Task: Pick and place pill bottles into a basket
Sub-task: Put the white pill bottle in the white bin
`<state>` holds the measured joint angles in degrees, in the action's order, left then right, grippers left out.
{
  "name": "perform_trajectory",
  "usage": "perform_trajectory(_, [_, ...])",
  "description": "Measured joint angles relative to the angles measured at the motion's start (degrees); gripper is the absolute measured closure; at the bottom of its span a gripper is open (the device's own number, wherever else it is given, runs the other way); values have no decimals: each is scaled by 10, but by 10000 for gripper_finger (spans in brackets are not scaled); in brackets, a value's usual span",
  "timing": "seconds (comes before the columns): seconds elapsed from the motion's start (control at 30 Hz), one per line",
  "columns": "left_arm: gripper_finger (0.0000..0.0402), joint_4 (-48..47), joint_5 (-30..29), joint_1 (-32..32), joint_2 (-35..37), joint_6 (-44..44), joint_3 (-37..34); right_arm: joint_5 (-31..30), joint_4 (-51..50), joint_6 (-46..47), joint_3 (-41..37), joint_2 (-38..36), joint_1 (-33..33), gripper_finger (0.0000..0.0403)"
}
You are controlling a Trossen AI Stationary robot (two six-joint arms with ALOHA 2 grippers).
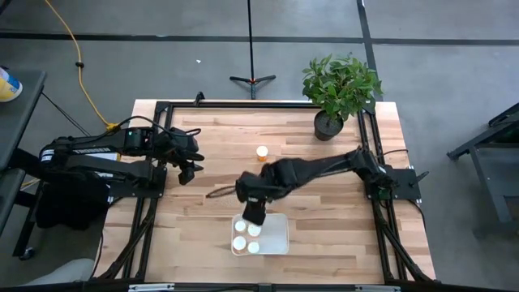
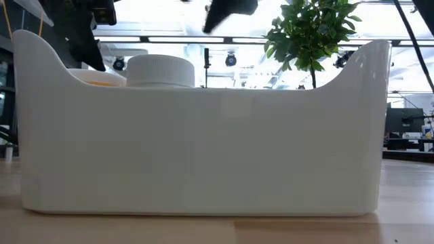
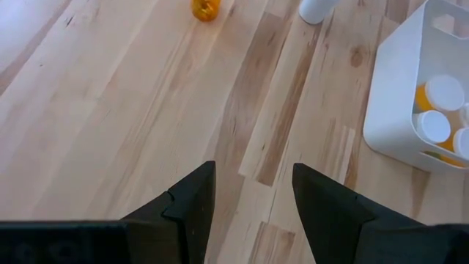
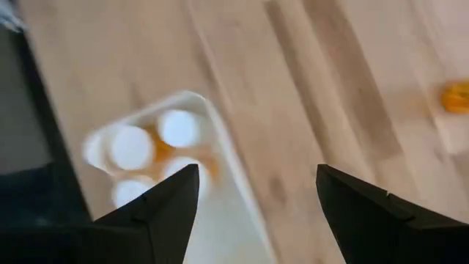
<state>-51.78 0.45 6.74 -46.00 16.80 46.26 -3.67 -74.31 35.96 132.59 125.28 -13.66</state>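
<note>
White and opaque, the basket (image 1: 280, 235) already holds four pill bottles (image 1: 241, 242) while one orange bottle (image 1: 262, 152) waits mid-table, the right gripper (image 1: 255, 213) empty and wide above the basket, the left gripper (image 1: 191, 168) parked open.

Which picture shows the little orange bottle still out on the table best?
The high view: the lone bottle stands clear on the wood, apart from the basket. Both wrist views catch it only at their edges. The low view doesn't show it.
</note>
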Motion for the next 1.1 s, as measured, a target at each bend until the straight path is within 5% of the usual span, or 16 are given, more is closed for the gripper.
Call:
perform_trajectory(0.57, [186,-9,0,0,0,0,0,-44,-148,-95,-9,1,81,137])
perform_trajectory(1.1, [186,-9,0,0,0,11,0,35,-61,-120,-183,2,127,98])
